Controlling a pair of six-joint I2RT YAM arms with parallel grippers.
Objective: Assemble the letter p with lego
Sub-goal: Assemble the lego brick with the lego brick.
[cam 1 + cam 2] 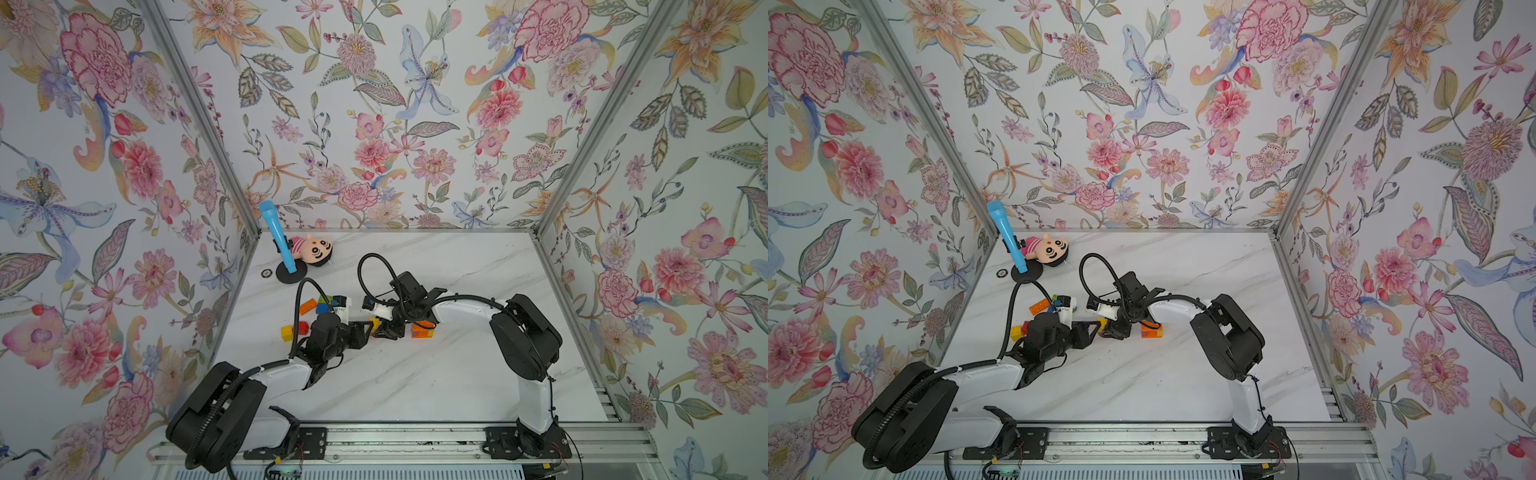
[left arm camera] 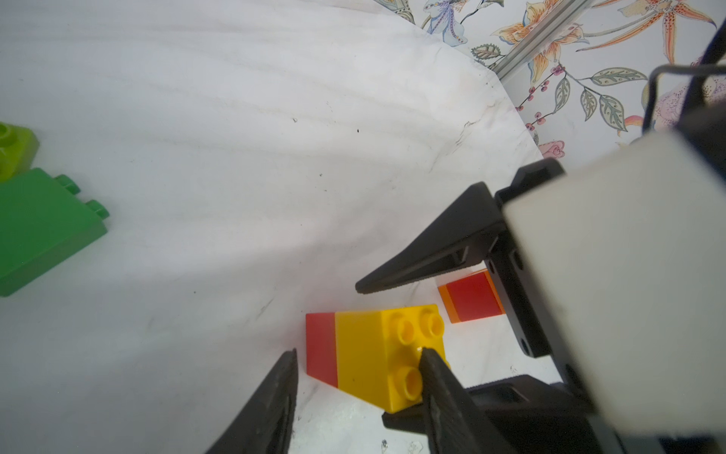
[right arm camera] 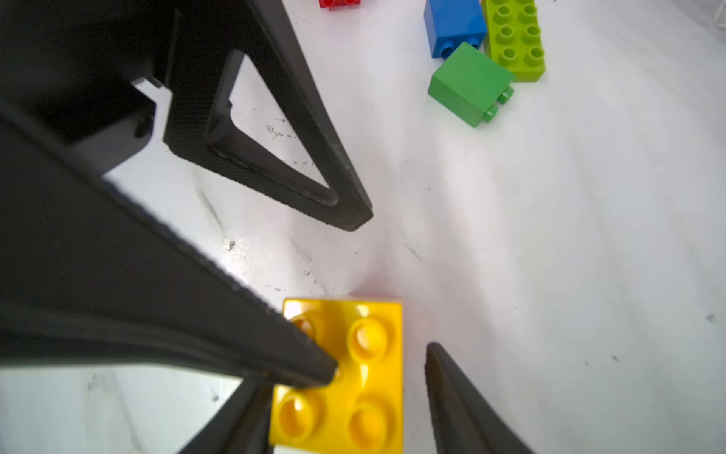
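Meeting nose to nose over the middle of the bench (image 1: 415, 374), the two arms aim their pincers at one small stack. It is a yellow brick (image 2: 359, 369) pressed onto a red brick (image 2: 320, 346), with the yellow studs facing up, and it seems to rest on the bench.

The left pincer (image 2: 359, 350) is spread. One finger sits right at the studded face, while the other stands just clear of the red end, with bare bench showing between. The right pincer (image 3: 349, 365) is spread too and straddles the same stack crosswise. The finger I can see best is just beside the yellow flank, not touching it. From where I stand, neither pincer is pinching anything.

Just behind the right pincer, under its wrist, lies a red block backed with orange (image 2: 469, 298).

Farther out from both pincers, toward the back wall, loose pieces crowd together flat on the bench: a green brick (image 3: 467, 84) on its side, a long lime brick (image 3: 516, 39) and a blue brick (image 3: 453, 23). An orange brick (image 1: 308, 306) lies a little apart from them. Behind the left pincer, beside its wrist, sit a second yellow brick (image 1: 286, 333) and a loose red piece (image 1: 301, 328).

Well beyond all this, in the far corner, a doll (image 1: 313, 249) lies beside a blue toy microphone (image 1: 276, 232) on a round black foot.
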